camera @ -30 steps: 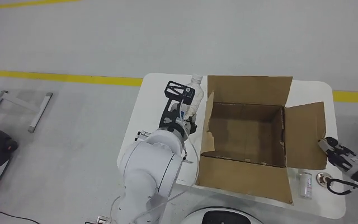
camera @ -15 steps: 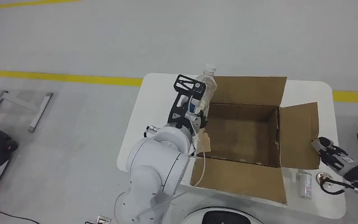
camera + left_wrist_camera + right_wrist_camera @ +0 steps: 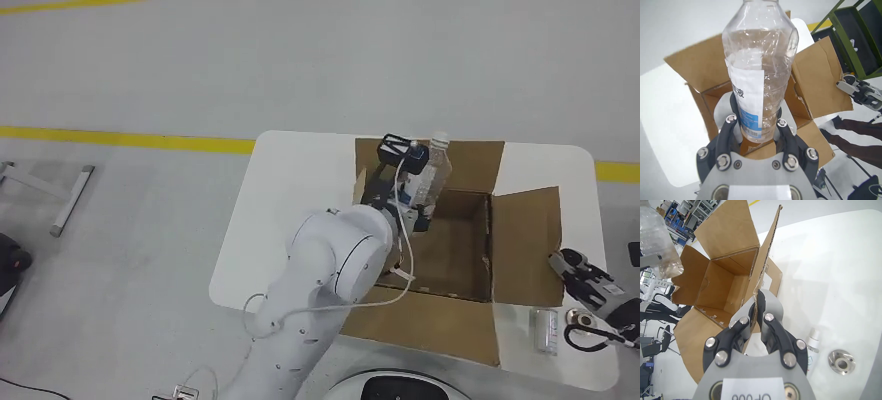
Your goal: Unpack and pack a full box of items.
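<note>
My left gripper [image 3: 415, 200] [image 3: 755, 117] is shut on the lower end of a clear plastic bottle [image 3: 432, 165] [image 3: 759, 75] with a white and blue label. It holds the bottle over the open cardboard box [image 3: 440, 320] [image 3: 696, 64] [image 3: 719, 285], near its far left corner. The bottle's bottom [image 3: 660, 247] hangs above the box opening. What I see of the box floor is bare. My right gripper [image 3: 572, 270] [image 3: 756, 303] [image 3: 857, 91] is shut on the outer edge of the box's right flap [image 3: 525, 240] [image 3: 764, 262], which stands raised.
A small white spray bottle [image 3: 545, 330] [image 3: 813, 341] and a round metal flange [image 3: 580, 320] [image 3: 841, 362] lie on the white table [image 3: 290, 200] right of the box, by my right gripper. The table's left part is free.
My left arm has carried the bottle from beside the box's left wall to over the opening. The right gripper and its flap have shifted slightly toward the box.
</note>
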